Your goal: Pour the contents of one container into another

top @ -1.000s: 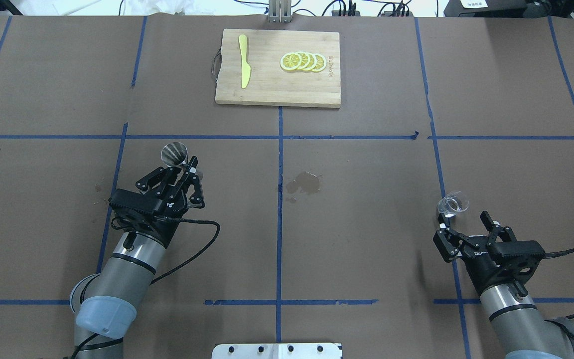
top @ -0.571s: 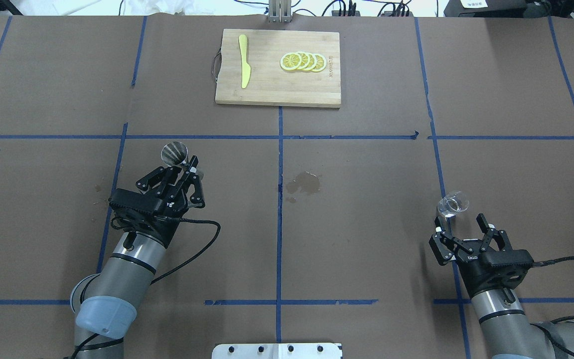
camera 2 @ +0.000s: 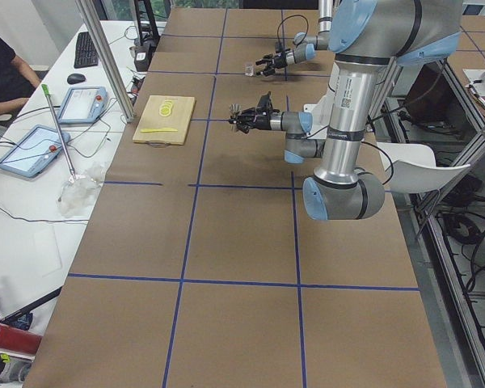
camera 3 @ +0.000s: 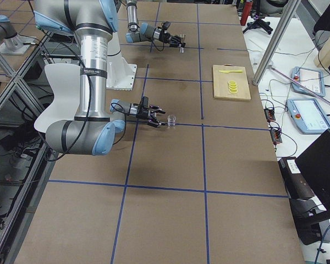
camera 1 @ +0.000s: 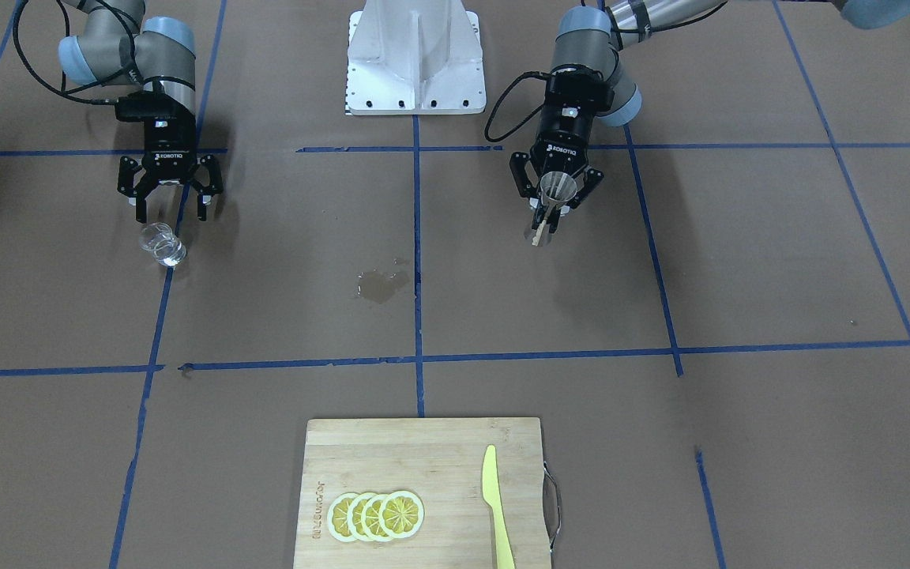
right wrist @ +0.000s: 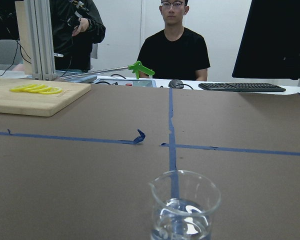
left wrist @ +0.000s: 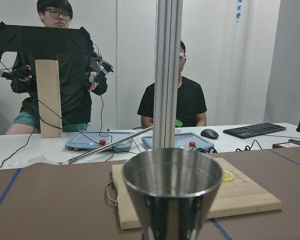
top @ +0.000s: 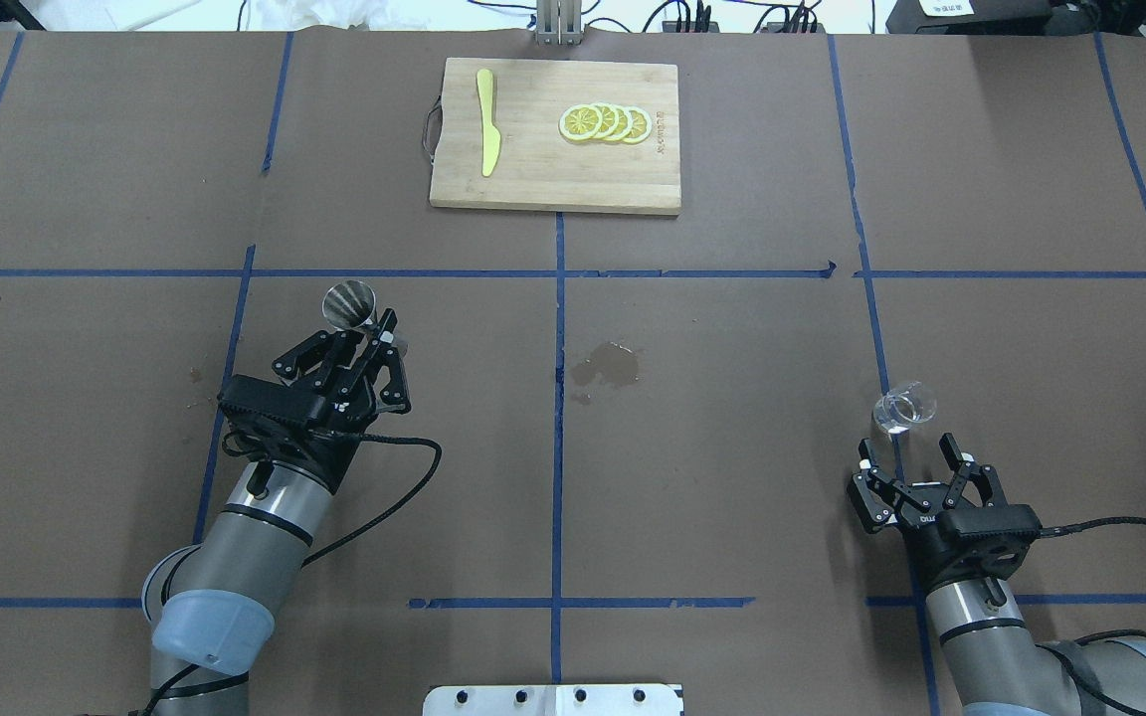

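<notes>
A small clear glass cup (top: 903, 408) with a little clear liquid stands upright on the brown table at the right. It also fills the low centre of the right wrist view as the glass cup (right wrist: 185, 206). My right gripper (top: 909, 455) is open a short way behind it, touching nothing. On the left, my left gripper (top: 366, 330) is shut on the steel jigger (top: 349, 305) low down and holds it upright. The jigger (left wrist: 172, 192) has its open cone facing up. In the front view the jigger (camera 1: 558, 188) sits in the left gripper (camera 1: 551, 212).
A wooden cutting board (top: 533, 184) lies at the far centre with lemon slices (top: 605, 122) and a yellow knife (top: 486, 121) on it. A wet stain (top: 608, 365) marks the table's middle. Operators sit beyond the far edge.
My right gripper has come down toward the table, behind the glass cup, and stays open. The cup stands where it was. The left arm and jigger have not moved.
</notes>
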Robot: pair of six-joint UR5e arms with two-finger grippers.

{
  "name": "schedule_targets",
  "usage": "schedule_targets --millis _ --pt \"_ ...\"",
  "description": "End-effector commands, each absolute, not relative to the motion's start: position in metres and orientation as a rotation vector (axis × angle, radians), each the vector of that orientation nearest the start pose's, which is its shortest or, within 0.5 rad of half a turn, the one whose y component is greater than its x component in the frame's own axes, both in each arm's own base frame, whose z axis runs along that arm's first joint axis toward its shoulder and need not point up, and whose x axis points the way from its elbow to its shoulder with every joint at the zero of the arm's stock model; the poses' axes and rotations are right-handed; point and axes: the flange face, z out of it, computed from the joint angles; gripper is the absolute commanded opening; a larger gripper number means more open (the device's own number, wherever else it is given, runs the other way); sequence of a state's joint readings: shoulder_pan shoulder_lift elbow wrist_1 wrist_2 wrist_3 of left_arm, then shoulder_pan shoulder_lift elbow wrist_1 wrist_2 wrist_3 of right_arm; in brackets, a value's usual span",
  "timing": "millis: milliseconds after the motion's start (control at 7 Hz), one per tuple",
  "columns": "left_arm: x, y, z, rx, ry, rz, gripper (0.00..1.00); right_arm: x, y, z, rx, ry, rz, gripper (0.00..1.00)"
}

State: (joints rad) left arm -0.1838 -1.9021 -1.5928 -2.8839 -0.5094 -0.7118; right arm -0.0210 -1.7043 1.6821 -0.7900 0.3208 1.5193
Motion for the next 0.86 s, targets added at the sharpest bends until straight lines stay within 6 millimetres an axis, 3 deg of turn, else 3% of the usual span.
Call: schedule_targets --millis 0,714 --pt "0.495 -0.316 0.324 1.381 0.865 -0.364 0.0 -0.435 -0.22 0.555 1.194 -0.624 0.403 0.96" --pt "0.495 -0.317 0.322 1.384 0.866 -0.371 0.0 -0.429 -0.241 0.549 1.218 -0.575 0.406 0.96"
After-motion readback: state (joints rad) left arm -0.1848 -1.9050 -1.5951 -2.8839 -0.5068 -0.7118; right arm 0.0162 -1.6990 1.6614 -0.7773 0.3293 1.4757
